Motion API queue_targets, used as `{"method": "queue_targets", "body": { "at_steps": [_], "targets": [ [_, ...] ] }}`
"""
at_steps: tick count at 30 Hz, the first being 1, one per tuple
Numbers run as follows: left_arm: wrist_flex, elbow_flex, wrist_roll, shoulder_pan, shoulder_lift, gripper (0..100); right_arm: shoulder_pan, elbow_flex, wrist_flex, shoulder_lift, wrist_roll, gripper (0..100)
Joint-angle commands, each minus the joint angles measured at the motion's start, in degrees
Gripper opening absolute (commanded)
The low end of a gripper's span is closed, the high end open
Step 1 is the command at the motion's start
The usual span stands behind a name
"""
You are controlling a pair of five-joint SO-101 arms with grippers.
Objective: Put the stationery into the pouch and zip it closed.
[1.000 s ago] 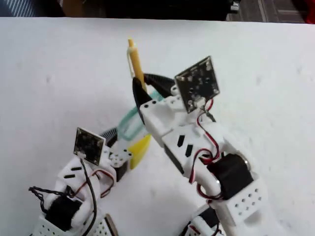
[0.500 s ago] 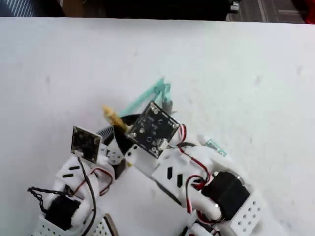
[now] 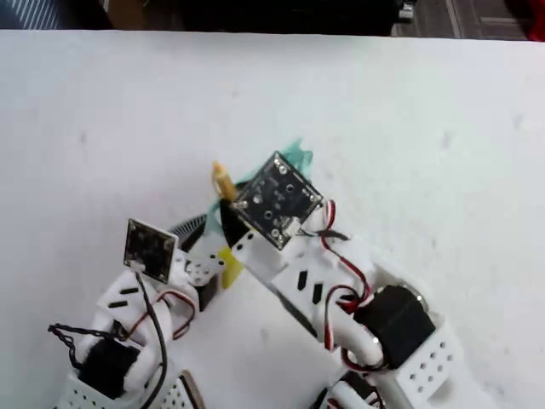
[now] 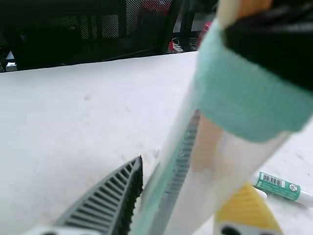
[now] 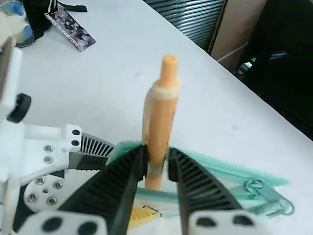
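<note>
Pouch (image 3: 294,158) is lying around the middle of the table (image 3: 102,128), its teal zip edge showing at 2 o'clock of the pen (image 5: 159,112). My right gripper (image 5: 156,151) is clamping the orange pen upright, lower end at the pouch's teal rim. My left gripper (image 3: 211,243) is sitting at 6 o'clock of the pen, by the pouch's rim; whether it is gripping, I cannot tell. Green-labelled marker (image 4: 281,187) is lying on the table near the pouch

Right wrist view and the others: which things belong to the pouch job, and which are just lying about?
Job: orange plastic pen, held by the right gripper; clear soft pouch with teal zip; white marker with green label.
Lying about: flat printed strip; black strapped item.
</note>
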Motion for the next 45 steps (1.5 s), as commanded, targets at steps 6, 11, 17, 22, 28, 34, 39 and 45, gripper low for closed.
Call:
{"method": "queue_targets", "body": {
  "at_steps": [6,11,17,22,28,34,39,45],
  "targets": [
    [-1.6,-0.4,-0.2,-0.7,0.0,24,1.2,-9.8,2.9,-4.9,0.9,27.6],
    [-1.6,-0.4,-0.2,-0.7,0.0,24,1.2,-13.5,2.8,-4.8,0.9,26.5],
    [-1.6,-0.3,-0.2,-0.6,0.0,24,1.5,-16.2,3.2,-1.7,0.9,21.0],
    [-1.7,-0.3,-0.5,-0.3,0.0,22,1.5,-16.3,6.6,5.1,0.9,3.6],
    [-1.7,-0.3,-0.4,-0.7,0.0,22,6.2,-20.1,10.6,7.5,5.6,1.9],
    [-2.1,-0.4,-0.2,-5.2,0.0,21,24.0,-20.0,13.8,9.2,7.4,2.7],
    [-3.8,0.0,-0.6,-5.3,0.0,12,36.4,-15.4,14.0,19.6,7.8,2.8],
    [-3.8,0.0,-0.6,-5.3,0.0,11,44.2,-11.7,19.2,31.1,25.2,2.9]
  ]
}}
